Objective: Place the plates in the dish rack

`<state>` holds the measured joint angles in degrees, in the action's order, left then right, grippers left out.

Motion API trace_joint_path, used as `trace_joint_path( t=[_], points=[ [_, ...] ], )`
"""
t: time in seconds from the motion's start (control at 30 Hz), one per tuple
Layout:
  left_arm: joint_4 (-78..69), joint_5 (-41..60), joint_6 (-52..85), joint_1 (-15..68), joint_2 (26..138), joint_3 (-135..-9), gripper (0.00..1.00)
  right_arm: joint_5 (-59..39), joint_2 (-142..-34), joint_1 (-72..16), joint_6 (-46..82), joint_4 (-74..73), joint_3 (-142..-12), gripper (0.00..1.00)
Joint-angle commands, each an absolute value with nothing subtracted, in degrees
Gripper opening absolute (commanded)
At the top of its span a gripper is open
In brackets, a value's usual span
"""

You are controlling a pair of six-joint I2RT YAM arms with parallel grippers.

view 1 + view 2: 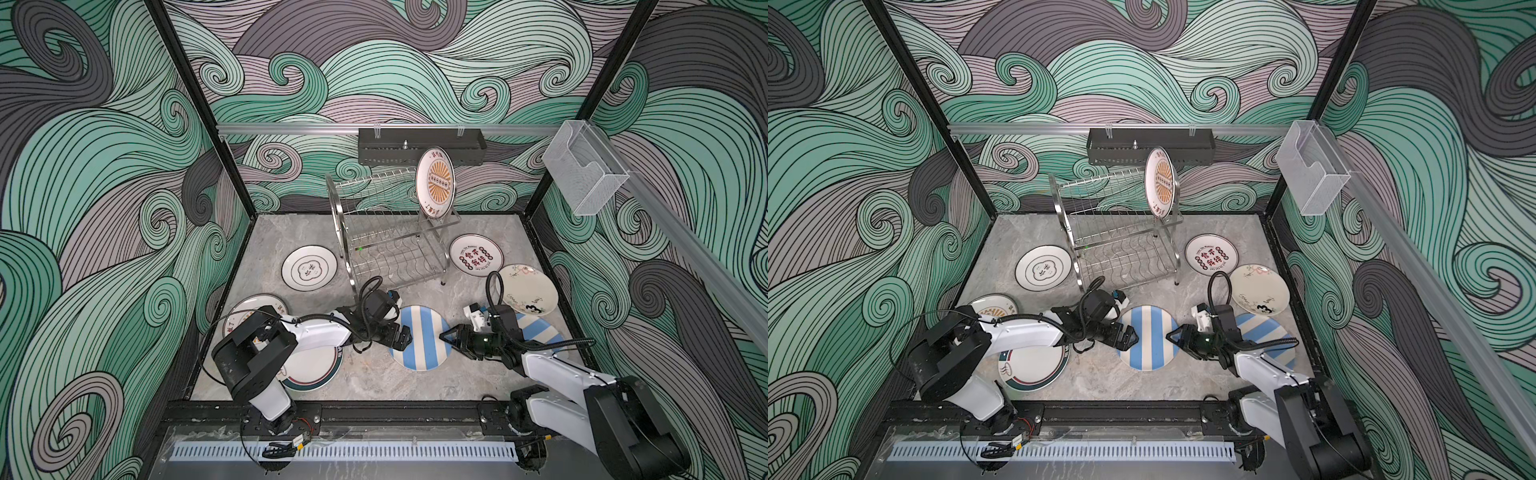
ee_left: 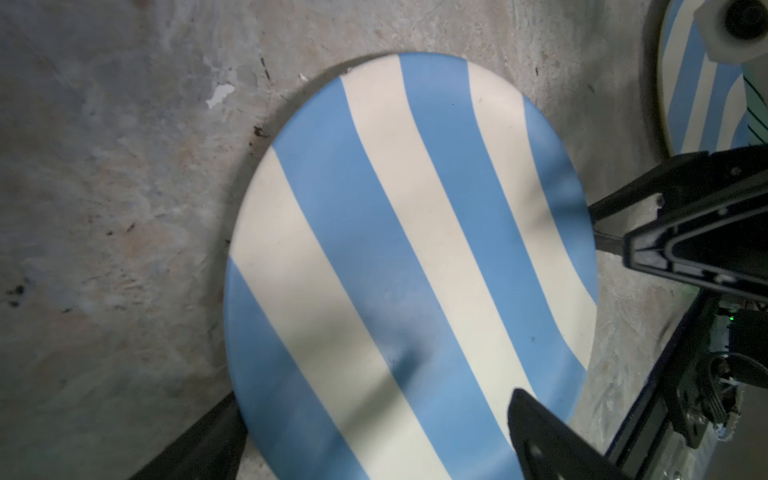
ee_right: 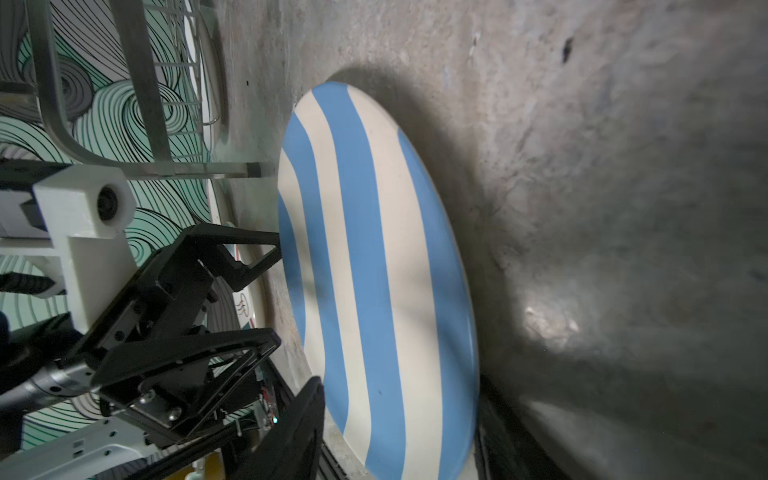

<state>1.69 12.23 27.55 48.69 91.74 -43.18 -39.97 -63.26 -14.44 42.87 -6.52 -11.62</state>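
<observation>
A blue-white striped plate [image 1: 419,337] [image 1: 1148,337] [image 2: 395,249] [image 3: 374,270] lies mid-table in front of the dish rack [image 1: 374,232] [image 1: 1100,232]. My left gripper [image 1: 405,337] [image 2: 376,395] stands open against its left rim. My right gripper [image 1: 446,337] [image 3: 401,382] straddles the right rim, jaws open with a gap showing at one finger. An orange sunburst plate [image 1: 435,183] stands upright in the rack's upper tier. Several more plates lie flat around: red-black characters [image 1: 476,255], cream [image 1: 528,289], a second striped one [image 1: 540,328] under the right arm, teal-rimmed [image 1: 316,370].
A white plate with a black emblem [image 1: 309,268] lies left of the rack, and another sunburst plate [image 1: 249,309] sits under the left arm. A black perforated tray [image 1: 422,145] hangs on the back rail. A silver-white mesh basket [image 1: 582,166] is on the right rail.
</observation>
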Motion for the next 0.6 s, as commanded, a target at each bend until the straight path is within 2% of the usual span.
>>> trace_joint_path(
  t=[0.0,0.1,0.3,0.57],
  points=[
    [3.2,14.4,27.6,49.3,92.9,-44.1,0.99,-44.3,-60.8,-13.6,46.9,-11.0,-11.6,0.47],
    [2.7,15.2,27.9,49.3,93.3,-44.2,0.99,-45.5,-59.9,-13.2,48.6,-12.9,-11.1,0.41],
    [2.2,15.7,28.3,49.4,93.0,-44.2,0.99,-46.4,-60.2,-13.1,49.4,-14.0,-11.0,0.35],
    [1.8,16.3,28.5,49.6,91.5,-44.2,0.99,-44.2,-58.1,-13.1,44.3,-5.4,-13.6,0.22]
  ],
)
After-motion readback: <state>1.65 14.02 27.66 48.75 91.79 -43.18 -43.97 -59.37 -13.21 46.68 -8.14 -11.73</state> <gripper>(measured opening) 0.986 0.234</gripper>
